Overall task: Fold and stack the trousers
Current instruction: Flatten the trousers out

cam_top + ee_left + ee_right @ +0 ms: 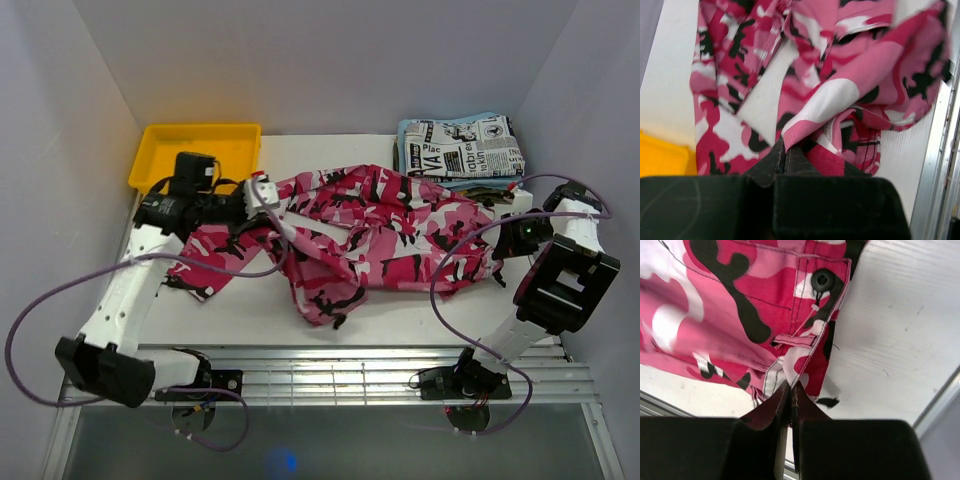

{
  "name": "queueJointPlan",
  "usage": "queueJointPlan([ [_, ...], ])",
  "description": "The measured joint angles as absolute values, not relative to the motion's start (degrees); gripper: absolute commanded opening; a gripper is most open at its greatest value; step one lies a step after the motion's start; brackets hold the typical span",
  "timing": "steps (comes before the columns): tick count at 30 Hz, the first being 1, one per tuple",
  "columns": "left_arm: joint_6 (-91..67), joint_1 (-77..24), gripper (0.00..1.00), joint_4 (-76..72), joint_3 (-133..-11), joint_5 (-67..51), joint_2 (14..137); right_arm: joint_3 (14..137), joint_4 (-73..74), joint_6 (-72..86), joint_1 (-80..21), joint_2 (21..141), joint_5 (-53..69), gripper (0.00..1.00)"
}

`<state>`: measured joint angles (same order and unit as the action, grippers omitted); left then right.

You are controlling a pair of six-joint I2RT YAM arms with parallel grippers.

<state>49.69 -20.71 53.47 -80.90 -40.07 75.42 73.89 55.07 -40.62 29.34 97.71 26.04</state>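
The pink, magenta, white and black camouflage trousers (370,235) lie crumpled across the white table, from left to right. My left gripper (268,197) is shut on a fold of the trousers (830,100) near their upper left part; its fingertips (777,156) pinch pink cloth. At the right end, my right gripper (503,243) is shut on the hem of the trousers (740,305), just below a pocket flap with a black button (823,279). The cloth hangs slightly lifted between the two grips.
A yellow tray (198,150) stands at the back left. A folded black-and-white newspaper-print garment (462,147) lies on light blue cloth (478,183) at the back right. A metal grille (350,372) runs along the table's near edge.
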Motion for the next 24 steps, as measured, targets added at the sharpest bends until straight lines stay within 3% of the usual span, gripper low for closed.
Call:
queueJointPlan([
  [5, 60.8, -7.3, 0.0, 59.7, -69.4, -42.7, 63.8, 73.9, 55.0, -42.5, 29.6, 97.7, 22.5, 0.08],
  [11, 72.1, 7.2, 0.04, 60.1, -53.3, -40.0, 62.7, 73.3, 55.1, -44.2, 29.5, 97.7, 19.8, 0.08],
  [14, 75.4, 13.7, 0.25, 59.0, -51.4, -39.8, 67.9, 72.4, 55.7, -45.0, 29.1, 97.7, 19.9, 0.08],
  [15, 76.4, 15.4, 0.4, 58.7, -51.7, -39.4, 70.2, 72.1, 55.8, -45.4, 28.9, 97.7, 19.6, 0.08],
  [17, 78.2, 17.9, 0.53, 59.2, -53.3, -37.8, 73.8, 71.8, 54.9, -46.4, 29.0, 97.7, 18.2, 0.08],
  [19, 78.7, 19.9, 0.61, 60.1, -56.1, -36.9, 77.3, 71.5, 54.0, -47.3, 29.3, 97.6, 17.3, 0.08],
  [24, 73.4, 21.3, 0.63, 56.1, -61.3, -34.8, 82.1, 68.8, 50.7, -50.2, 29.8, 96.2, 14.4, 0.08],
])
